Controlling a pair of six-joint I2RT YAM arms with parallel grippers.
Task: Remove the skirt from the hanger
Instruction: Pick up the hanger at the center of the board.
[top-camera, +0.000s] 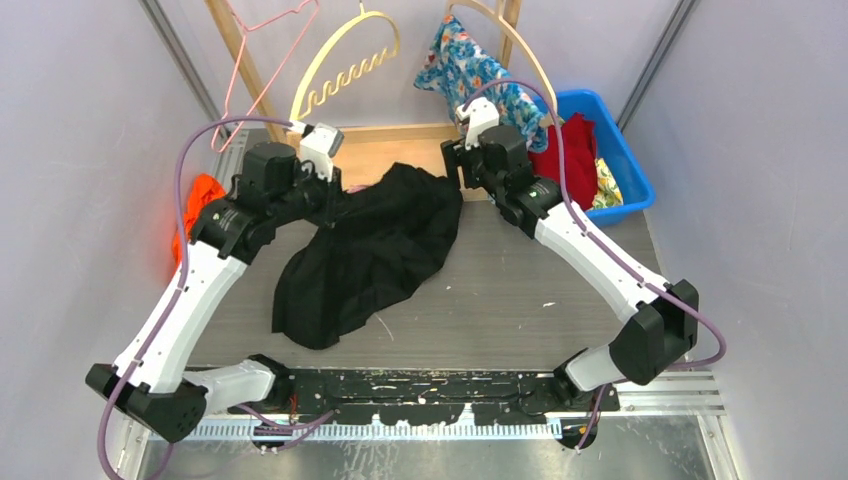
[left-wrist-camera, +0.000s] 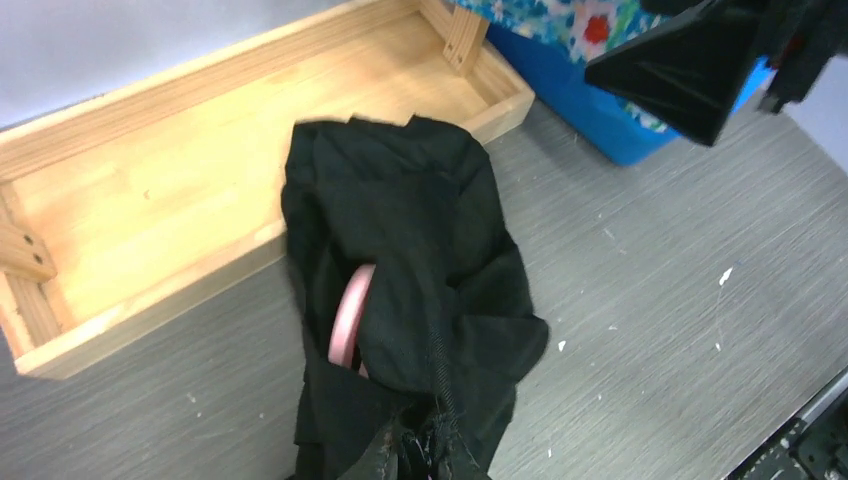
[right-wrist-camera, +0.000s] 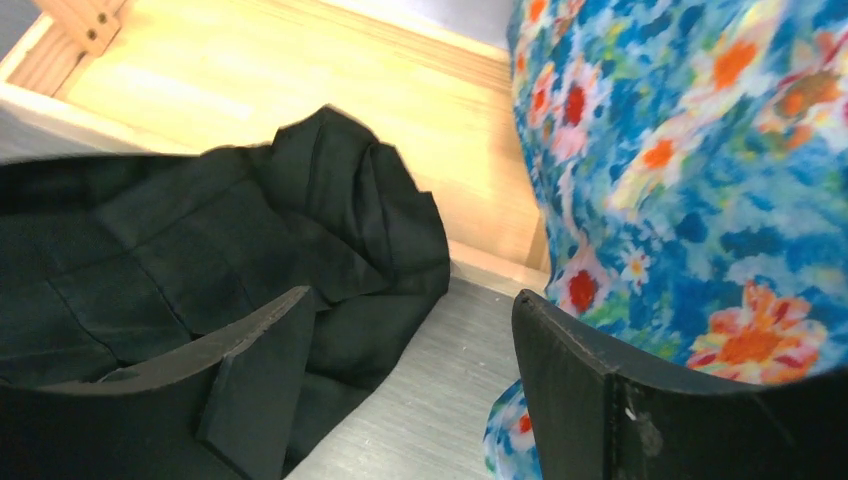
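Nearest you, the skirt (top-camera: 370, 250) hangs in a loose black bundle from the left gripper, above the table (top-camera: 520, 290). Its near end is spread toward the arm bases and its far end is held up in front of the wooden tray (left-wrist-camera: 150, 190). The left gripper (left-wrist-camera: 415, 458) sits at the bundle's left flank, jaws close together with a ridge of black cloth bunched between them. Read it as pinching fabric, not the hanger, though black fingers on black cloth make the exact bite hard to see. Just beyond that pinch, the left wrist view shows a curve of the pink hanger (left-wrist-camera: 350, 315) peeking from a fold. The rest is buried, and you cannot tell how it is caught inside. Judgement: the cloth is light, limp and probably slick, so it will stretch and drag rather than lift as one piece. The hanger is the only stiff thing in there. Keep cloth in one gripper, take the exposed pink curve with the other, then draw them apart. Farther back, the right gripper (right-wrist-camera: 410, 400) hangs over the skirt's far corner, jaws spread wide with nothing between them. One finger is above black cloth, the other just beside the floral garment (right-wrist-camera: 700, 150); mind it does not snag that. Behind, the blue bin (top-camera: 620, 160) holds other clothes.
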